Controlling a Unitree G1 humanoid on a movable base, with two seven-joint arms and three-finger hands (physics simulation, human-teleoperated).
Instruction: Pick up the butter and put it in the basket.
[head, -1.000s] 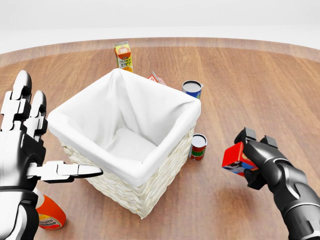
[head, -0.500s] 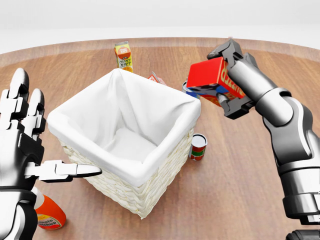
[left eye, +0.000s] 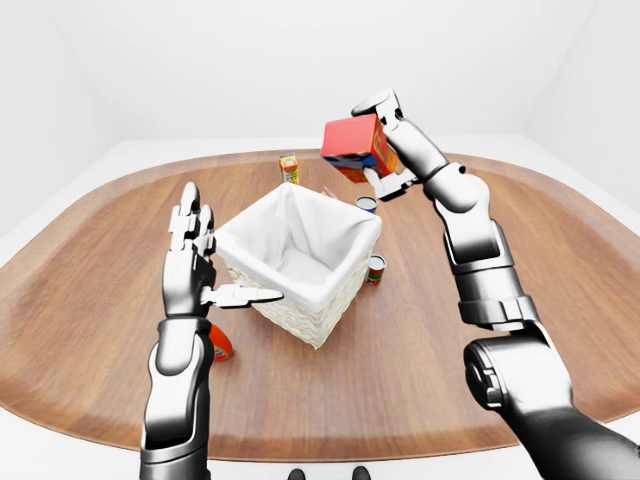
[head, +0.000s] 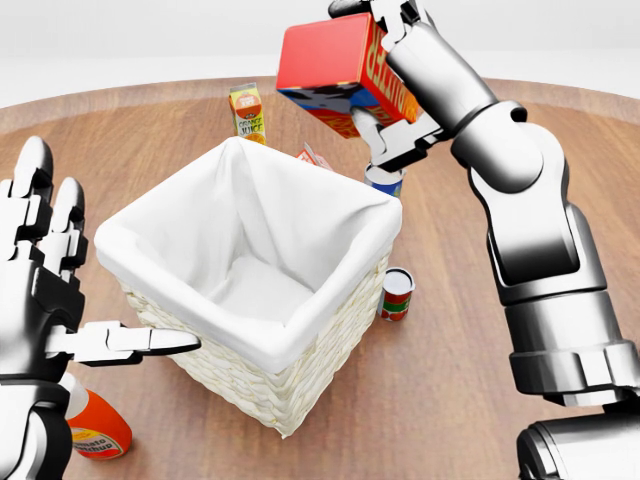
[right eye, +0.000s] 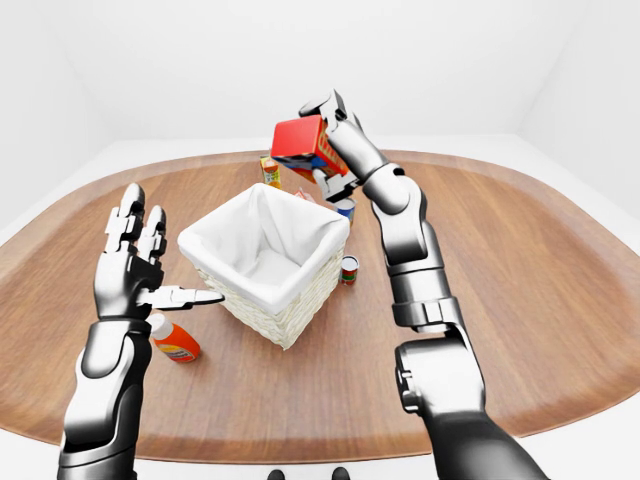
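Right robot hand (head: 385, 75) grips the butter box (head: 325, 70) above the basket (head: 300, 335). Left robot hand (head: 50, 290) spread wide. Red carton (head: 314, 156) mostly hidden behind basket rim.

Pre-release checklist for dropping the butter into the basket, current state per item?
1. Grip: right hand closed round the butter box, held in the air: ok.
2. Box over the opening: it looks near the basket rim on the head view's upper right, not centred: cannot tell.
3. Basket interior: white liner empty: ok.
4. Left hand open beside the basket, outside it: ok.
5. Drop path: blue can and small can stand outside the basket: ok.
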